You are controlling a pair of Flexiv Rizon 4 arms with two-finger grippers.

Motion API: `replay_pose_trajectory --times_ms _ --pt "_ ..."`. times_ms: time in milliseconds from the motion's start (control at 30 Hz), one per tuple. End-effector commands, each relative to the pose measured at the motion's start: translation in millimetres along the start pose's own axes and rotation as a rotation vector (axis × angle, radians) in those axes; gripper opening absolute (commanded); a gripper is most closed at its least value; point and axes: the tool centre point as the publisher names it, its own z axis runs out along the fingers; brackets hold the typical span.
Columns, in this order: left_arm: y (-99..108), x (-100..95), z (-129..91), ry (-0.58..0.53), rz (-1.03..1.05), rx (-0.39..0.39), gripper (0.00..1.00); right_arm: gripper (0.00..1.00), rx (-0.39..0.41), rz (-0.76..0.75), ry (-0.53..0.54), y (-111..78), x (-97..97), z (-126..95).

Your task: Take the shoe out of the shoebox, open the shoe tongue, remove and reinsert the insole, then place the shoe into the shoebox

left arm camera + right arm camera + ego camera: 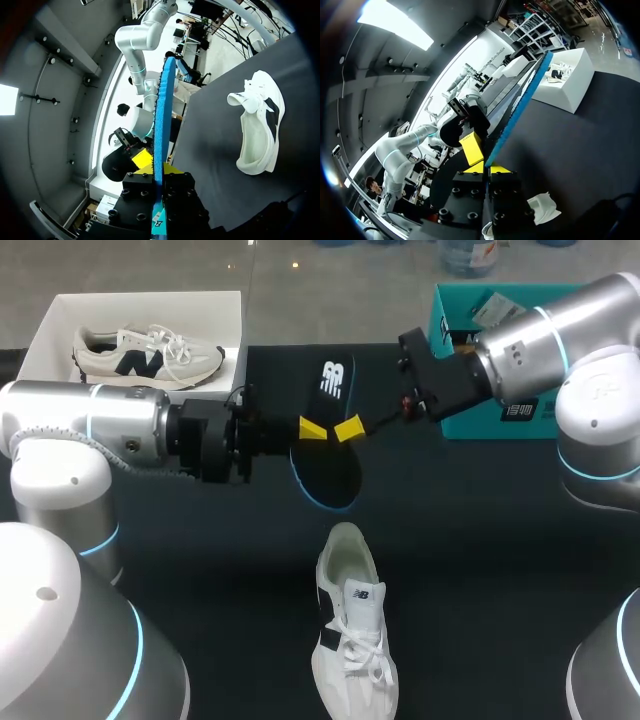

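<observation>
Dark tabletop (500, 560) lies open around the shoe (352, 640), which stands on its sole well clear of the shoebox (45, 335) — taking it out looks done. The insole (325, 455) is out too, pinched in mid-air by both the left gripper (312, 428) and the right gripper (350, 429). Reinserting and boxing remain — the teal box (445, 330) crowds my right arm, and another shoe (145, 355) fills the shoebox.

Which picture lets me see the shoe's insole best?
The head view. It looks down on the flat black face of the insole, so you see nearly its whole shape. The left wrist view sees it edge-on and the right wrist view sees it at a slant, so less of that face shows.
</observation>
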Motion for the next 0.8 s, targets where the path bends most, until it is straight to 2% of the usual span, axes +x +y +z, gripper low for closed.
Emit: replay_pose_trajectory --times_ms 33,167,233,267,800 --pt "2.5 -0.5 4.8 -0.001 0.002 0.002 0.00 0.00 0.003 -0.001 -0.001 2.4 0.4 9.0" --pt "2.5 -0.5 4.8 -0.001 0.002 0.002 0.00 0.00 0.002 -0.003 -0.004 2.1 0.7 8.7" --pt "2.5 -0.4 4.3 0.009 -0.007 0.006 0.53 0.00 0.002 -0.003 -0.006 2.1 0.9 8.6" --pt "2.8 -0.4 3.8 0.008 -0.009 0.005 1.00 0.00 0.002 -0.004 -0.006 2.1 0.9 8.6" --pt "5.3 0.4 0.9 0.032 -0.037 0.004 1.00 0.00 -0.009 -0.017 -0.012 2.1 0.6 5.8"
